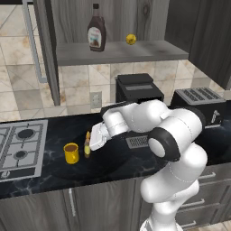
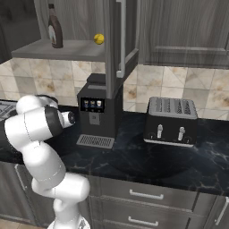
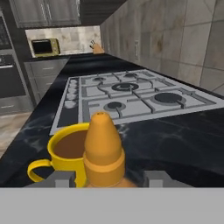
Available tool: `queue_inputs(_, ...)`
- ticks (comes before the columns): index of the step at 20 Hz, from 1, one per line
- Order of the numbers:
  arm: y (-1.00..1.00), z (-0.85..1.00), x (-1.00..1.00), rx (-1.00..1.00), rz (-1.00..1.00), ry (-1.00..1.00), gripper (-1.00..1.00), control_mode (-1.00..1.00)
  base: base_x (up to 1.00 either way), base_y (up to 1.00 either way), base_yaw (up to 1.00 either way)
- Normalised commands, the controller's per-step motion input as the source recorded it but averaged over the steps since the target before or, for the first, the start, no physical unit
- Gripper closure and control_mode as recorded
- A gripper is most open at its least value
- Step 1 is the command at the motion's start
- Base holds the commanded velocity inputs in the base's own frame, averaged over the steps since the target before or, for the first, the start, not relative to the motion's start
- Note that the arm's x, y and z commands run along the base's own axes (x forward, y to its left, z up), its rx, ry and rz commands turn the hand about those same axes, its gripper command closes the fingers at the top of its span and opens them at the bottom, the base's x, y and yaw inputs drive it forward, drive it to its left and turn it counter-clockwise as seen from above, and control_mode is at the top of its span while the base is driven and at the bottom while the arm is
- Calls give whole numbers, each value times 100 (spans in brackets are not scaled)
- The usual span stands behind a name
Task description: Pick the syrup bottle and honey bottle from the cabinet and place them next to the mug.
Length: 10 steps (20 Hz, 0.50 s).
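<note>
You see a black marbled counter (image 1: pixel 113 164) carrying the mug (image 1: pixel 71 153), the honey bottle (image 1: pixel 87 145) upright just beside it, a coffee machine (image 2: pixel 96 114), a toaster (image 2: pixel 171 120) and an inset gas hob (image 1: pixel 20 146). Above, the cabinet's grey shelf board (image 1: pixel 135 53) bears the syrup bottle (image 1: pixel 96 35) and a small yellow ball (image 1: pixel 131 39), well apart.

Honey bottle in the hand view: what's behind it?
Behind the honey bottle stands the mug, partly covered by it; farther back lies the stove. The mug's right side is hidden.
</note>
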Motion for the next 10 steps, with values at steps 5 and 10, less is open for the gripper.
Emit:
queue_inputs(5, 7, -16, 0, 0, 0, 0, 100, -100, 0, 0, 0)
queue_inputs(10, 5, -8, 0, 0, 0, 0, 100, -100, 0, 0, 0)
